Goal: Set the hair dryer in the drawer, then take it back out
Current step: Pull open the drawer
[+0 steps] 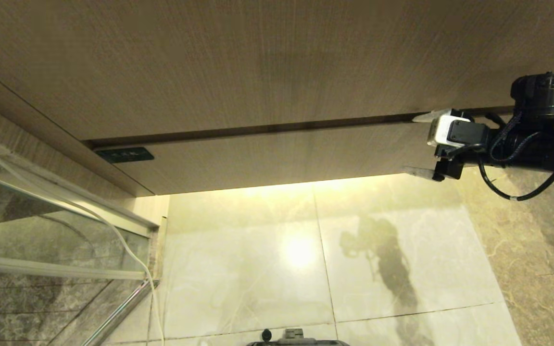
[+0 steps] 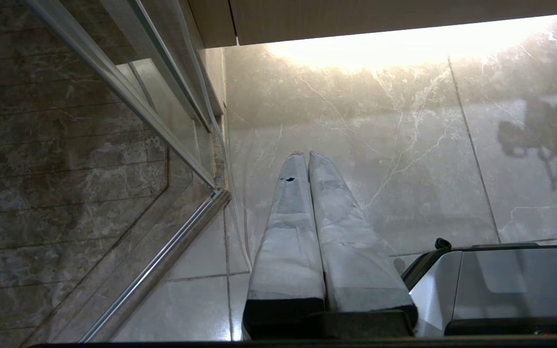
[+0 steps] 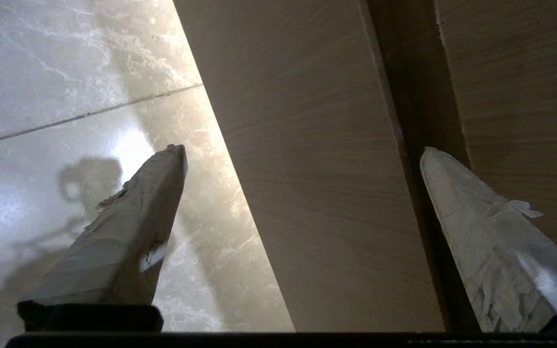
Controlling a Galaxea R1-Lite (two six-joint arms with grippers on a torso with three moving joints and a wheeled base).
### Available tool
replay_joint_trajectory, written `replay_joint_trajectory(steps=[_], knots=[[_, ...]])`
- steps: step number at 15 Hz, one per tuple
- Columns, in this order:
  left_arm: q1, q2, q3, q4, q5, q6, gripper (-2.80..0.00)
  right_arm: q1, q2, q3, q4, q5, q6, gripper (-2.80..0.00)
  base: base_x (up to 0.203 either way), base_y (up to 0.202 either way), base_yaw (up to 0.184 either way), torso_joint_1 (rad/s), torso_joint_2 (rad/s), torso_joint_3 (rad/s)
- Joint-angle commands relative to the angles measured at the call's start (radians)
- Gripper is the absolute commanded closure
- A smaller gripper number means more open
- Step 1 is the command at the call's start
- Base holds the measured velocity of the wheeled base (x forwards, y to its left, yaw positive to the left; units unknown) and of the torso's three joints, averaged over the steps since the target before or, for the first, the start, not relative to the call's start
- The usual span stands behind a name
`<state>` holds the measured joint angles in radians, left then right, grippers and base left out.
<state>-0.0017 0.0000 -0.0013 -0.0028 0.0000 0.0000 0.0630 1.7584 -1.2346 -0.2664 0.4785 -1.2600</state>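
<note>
Drawer point(image 1: 277, 156): shut, flat handleless front, sitting under the taller wood-grain panel point(image 1: 238, 62) with a dark gap point(image 1: 277, 128) between them. It is your landmark for every entry below.

Hair dryer: in none of the three views. You cannot place it from here, so take nothing about it as known.

Right claw point(image 1: 421, 144): at the drawer's right end, fingers spread wide and empty. One finger point(image 3: 481, 227) lies at the dark gap above the drawer front, the other point(image 3: 128, 232) below the drawer's lower edge, over the floor point(image 1: 258, 259). Whether either touches the front you cannot tell.

Left claw point(image 2: 307, 159): fingers pressed together, holding nothing, hanging over the floor below and left of the drawer, beside the glass shower screen point(image 2: 128, 96).

Risks, as a judgement:
- With no handle, you get only an edge to pull. If the upper finger misses the gap it will likely skid along the panel and slip off.
- Pulling from the right end alone may rack the drawer and jam it.
- Closing across the whole front may pinch it rather than draw it out.
</note>
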Motion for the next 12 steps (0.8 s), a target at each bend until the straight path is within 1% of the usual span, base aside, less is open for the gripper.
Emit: replay_joint_trajectory(steps=[1,7,12], knots=[[0.000,0.000,0.000,0.000,0.000,0.000,0.00,0.001,0.023,-0.023,-0.002,0.002,-0.004,-2.80,0.000,0.000,0.000,0.000,0.00,0.000],[0.000,0.001,0.000,0.000,0.000,0.000,0.00,0.015,0.061,-0.042,-0.008,0.002,-0.004,-2.80,0.000,0.000,0.000,0.000,0.00,0.000],[0.000,0.002,0.000,0.000,0.000,0.000,0.00,0.027,0.106,-0.093,-0.012,0.003,-0.004,-2.80,0.000,0.000,0.000,0.000,0.00,0.000]])
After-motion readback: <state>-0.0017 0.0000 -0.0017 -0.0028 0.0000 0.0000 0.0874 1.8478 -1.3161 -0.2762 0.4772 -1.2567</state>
